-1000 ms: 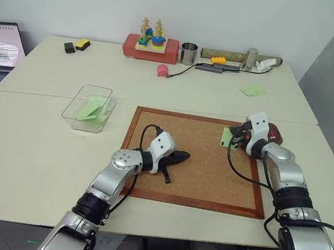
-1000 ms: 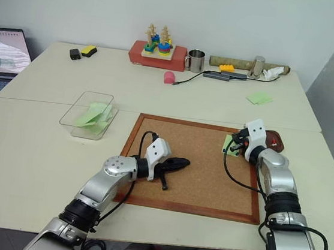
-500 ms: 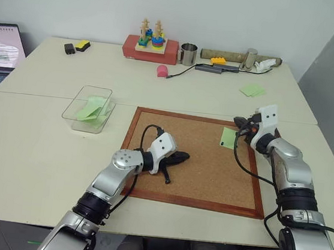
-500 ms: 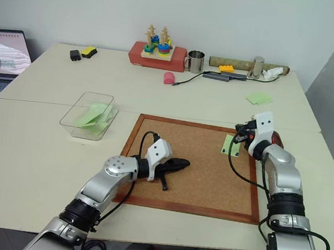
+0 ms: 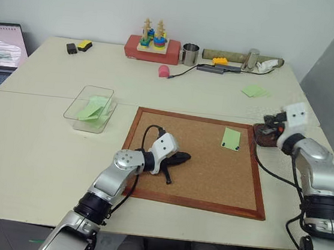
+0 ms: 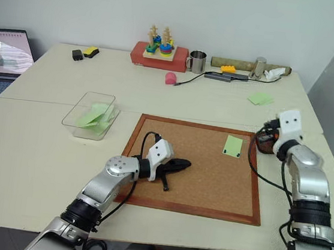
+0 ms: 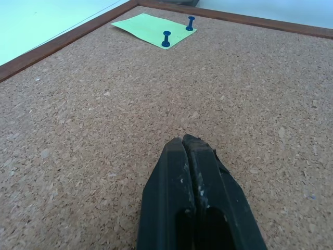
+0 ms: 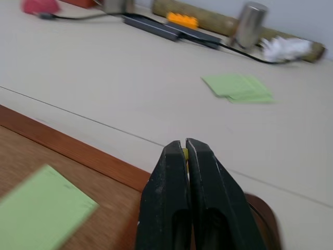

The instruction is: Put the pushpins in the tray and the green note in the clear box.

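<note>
— Well, how do the jaws stand?

— Both pairs are pressed together. The right gripper has its jaws closed with a speck of yellow pinched at the very tip, which looks like the head of a yellow pushpin. The left gripper has its jaws closed on nothing, and its tip lies low over the corkboard, near the middle.

— And where does the right one sit?

— Just off the corkboard's right edge, directly above the tray, the small dark red-brown dish on the worktop. Whether the tray already holds any pins I cannot tell.

— And the green note?

— The green note lies flat on the corkboard near its far right corner, well apart from the left gripper. Two blue pushpins stand in its near edge, one beside the other.

— The clear box?

— The clear box stands on the worktop to the left of the corkboard, near its far left corner, with green sheets inside. More loose green sheets lie on the worktop beyond the tray.
</note>
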### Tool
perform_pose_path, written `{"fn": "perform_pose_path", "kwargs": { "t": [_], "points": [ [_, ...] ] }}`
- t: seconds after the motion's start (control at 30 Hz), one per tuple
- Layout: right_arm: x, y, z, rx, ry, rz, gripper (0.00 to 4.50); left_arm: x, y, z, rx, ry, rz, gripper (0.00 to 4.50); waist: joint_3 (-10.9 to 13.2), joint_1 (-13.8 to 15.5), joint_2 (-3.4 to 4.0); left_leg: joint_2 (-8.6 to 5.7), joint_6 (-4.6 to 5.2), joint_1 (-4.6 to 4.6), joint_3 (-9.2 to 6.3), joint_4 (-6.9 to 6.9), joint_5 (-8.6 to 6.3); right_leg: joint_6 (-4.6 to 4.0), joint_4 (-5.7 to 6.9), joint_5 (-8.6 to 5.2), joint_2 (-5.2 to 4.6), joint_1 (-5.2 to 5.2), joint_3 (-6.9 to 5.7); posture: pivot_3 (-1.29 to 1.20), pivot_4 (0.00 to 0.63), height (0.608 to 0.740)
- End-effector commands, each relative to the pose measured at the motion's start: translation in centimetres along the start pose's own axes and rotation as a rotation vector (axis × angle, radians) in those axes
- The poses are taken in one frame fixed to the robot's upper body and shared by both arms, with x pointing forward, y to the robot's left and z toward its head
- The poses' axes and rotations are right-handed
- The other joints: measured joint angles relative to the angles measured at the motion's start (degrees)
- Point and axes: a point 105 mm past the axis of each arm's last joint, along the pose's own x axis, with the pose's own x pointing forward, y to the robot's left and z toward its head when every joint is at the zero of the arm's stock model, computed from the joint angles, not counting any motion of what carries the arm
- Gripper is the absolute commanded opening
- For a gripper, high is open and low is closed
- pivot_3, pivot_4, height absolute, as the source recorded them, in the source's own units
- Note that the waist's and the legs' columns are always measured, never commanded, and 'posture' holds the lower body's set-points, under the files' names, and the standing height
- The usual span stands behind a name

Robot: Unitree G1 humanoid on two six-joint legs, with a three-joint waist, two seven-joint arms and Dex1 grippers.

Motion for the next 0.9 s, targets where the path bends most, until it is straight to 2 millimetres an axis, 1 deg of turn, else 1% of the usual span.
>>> {"fn": "perform_pose_path", "kwargs": {
  "t": [0.03, 0.13, 0.2, 0.23, 0.27, 0.33, 0.4, 0.43, 0.5, 0.53, 0.57, 0.6, 0.63, 0.7, 0.77, 0.83, 0.9],
  "points": [
    [-0.4, -1.1, 0.0, -0.007, 0.011, -0.057, 0.01, 0.0, -0.7, -3.2, -0.064, 0.114, -0.006, 0.0, 0.0, 0.0, 0.01, 0.0, 0.0, 0.0, 0.0, 0.01, 0.0, 0.02, 0.01, -0.01, 0.0, 0.0, 0.0, 0.0, 0.15, 0.74],
    [-0.4, -1.0, -0.8, 0.019, 0.029, -0.055, 0.01, 0.1, -0.6, -3.2, -0.059, 0.115, -0.007, 0.0, 0.0, 0.0, 0.01, -0.01, 0.01, 0.0, 0.04, 0.06, 0.01, 0.05, 0.02, 0.0, 0.0, 0.01, 0.04, 0.0, 0.15, 0.74],
    [-0.2, -0.9, -1.0, 0.04, 0.033, -0.046, 0.43, 0.1, -0.6, -3.3, -0.057, 0.116, -0.008, 0.0, 0.0, 0.0, 0.01, -0.01, 0.01, 0.0, 0.04, 0.06, 0.01, 0.06, 0.0, 0.0, 0.0, 0.02, 0.04, 0.0, 0.15, 0.74],
    [-0.2, -0.8, -1.0, 0.044, 0.035, -0.043, 0.55, 0.1, -0.6, -3.3, -0.056, 0.117, -0.009, 0.0, 0.0, 0.0, 0.01, -0.01, 0.01, 0.0, 0.04, 0.06, 0.01, 0.06, 0.0, 0.0, 0.0, 0.02, 0.03, 0.0, 0.15, 0.74],
    [-0.1, -0.8, -1.1, 0.047, 0.038, -0.041, 0.86, 0.2, -0.6, -3.3, -0.055, 0.117, -0.009, 0.0, 0.0, 0.0, 0.01, -0.02, 0.0, 0.0, 0.04, 0.05, 0.01, 0.06, 0.0, 0.0, 0.0, 0.02, 0.03, 0.0, 0.15, 0.74],
    [0.0, -0.8, -1.2, 0.049, 0.041, -0.039, 1.28, 0.2, -0.6, -3.2, -0.054, 0.116, -0.009, 0.0, 0.0, 0.1, 0.01, -0.02, 0.01, -0.01, 0.04, 0.05, 0.01, 0.06, 0.0, 0.0, 0.0, 0.02, 0.04, 0.0, 0.15, 0.74],
    [0.1, -0.9, -0.8, 0.044, 0.021, -0.043, 1.64, 0.2, -0.6, -3.3, -0.054, 0.116, -0.009, 0.0, 0.0, 0.1, 0.01, -0.02, 0.01, -0.01, 0.04, 0.06, 0.01, 0.06, 0.0, 0.0, 0.0, 0.02, 0.04, 0.0, 0.15, 0.74],
    [0.1, -0.9, -0.2, 0.05, -0.001, -0.043, 1.81, 0.2, -0.6, -3.3, -0.055, 0.116, -0.008, 0.0, 0.0, 0.1, 0.01, -0.02, 0.01, 0.0, 0.04, 0.06, 0.01, 0.06, 0.0, 0.0, 0.0, 0.02, 0.04, 0.0, 0.15, 0.74],
    [-0.5, -1.0, 1.8, 0.032, -0.068, -0.039, 1.85, 0.1, -0.6, -3.4, -0.057, 0.117, -0.006, 0.0, 0.0, 0.1, 0.01, -0.02, 0.01, 0.0, 0.04, 0.06, 0.01, 0.06, 0.0, 0.0, 0.0, 0.02, 0.04, 0.0, 0.15, 0.74],
    [-1.1, -0.9, 3.1, 0.013, -0.109, -0.025, 1.85, 0.0, -0.6, -3.4, -0.058, 0.118, -0.004, 0.0, 0.0, 0.1, 0.02, -0.02, 0.01, -0.01, 0.04, 0.06, 0.01, 0.06, 0.0, 0.0, 0.0, 0.02, 0.04, 0.0, 0.15, 0.74],
    [-1.5, -0.8, 3.9, -0.001, -0.133, -0.015, 1.85, 0.0, -0.6, -3.5, -0.059, 0.118, -0.003, 0.0, 0.0, 0.1, 0.06, -0.02, 0.01, -0.01, 0.04, 0.06, 0.01, 0.06, 0.0, 0.0, 0.0, 0.02, 0.04, 0.0, 0.15, 0.74],
    [-2.1, -0.1, 4.6, -0.006, -0.159, 0.031, 1.85, 0.0, -0.6, -3.5, -0.059, 0.119, -0.002, 0.0, 0.0, 0.2, 0.09, -0.02, 0.01, -0.03, 0.04, 0.05, 0.01, 0.06, 0.0, 0.0, 0.0, -0.01, 0.05, 0.0, 0.15, 0.74],
    [-2.7, 0.6, 4.9, -0.016, -0.17, 0.077, 1.85, 0.0, -0.6, -3.5, -0.06, 0.119, -0.001, 0.0, 0.0, 0.2, 0.09, -0.02, 0.01, -0.03, 0.03, 0.05, 0.01, 0.07, 0.0, -0.01, 0.0, 0.0, 0.04, 0.0, 0.15, 0.74],
    [-3.8, 2.0, 4.7, -0.044, -0.167, 0.165, 1.85, 0.0, -0.5, -3.5, -0.06, 0.119, 0.0, 0.0, -0.1, 0.2, 0.04, 0.0, 0.01, -0.03, -0.04, 0.04, 0.01, 0.08, -0.04, -0.01, 0.01, 0.03, -0.02, 0.0, 0.15, 0.74],
    [-4.9, 3.4, 3.6, -0.031, -0.148, 0.238, 1.85, 0.0, -0.5, -3.5, -0.06, 0.12, -0.001, 0.0, -0.1, 0.2, -0.07, 0.01, 0.0, -0.02, -0.12, 0.01, 0.0, 0.08, -0.11, -0.02, 0.02, 0.08, -0.08, 0.0, 0.15, 0.74],
    [-5.5, 4.3, 2.8, -0.01, -0.137, 0.272, 1.85, 0.0, -0.5, -3.5, -0.059, 0.121, -0.002, 0.0, -0.2, 0.3, -0.09, 0.01, 0.0, -0.03, -0.16, 0.02, 0.0, 0.07, -0.12, -0.02, 0.02, 0.09, -0.1, 0.0, 0.15, 0.74],
    [-6.0, 5.7, 1.8, 0.006, -0.117, 0.317, 1.85, 0.0, -0.4, -3.6, -0.057, 0.123, -0.003, 0.0, -0.2, 0.3, -0.08, 0.0, 0.01, -0.03, -0.1, 0.02, 0.0, 0.08, -0.12, -0.02, 0.01, 0.08, -0.06, 0.0, 0.15, 0.74]
  ]
}}
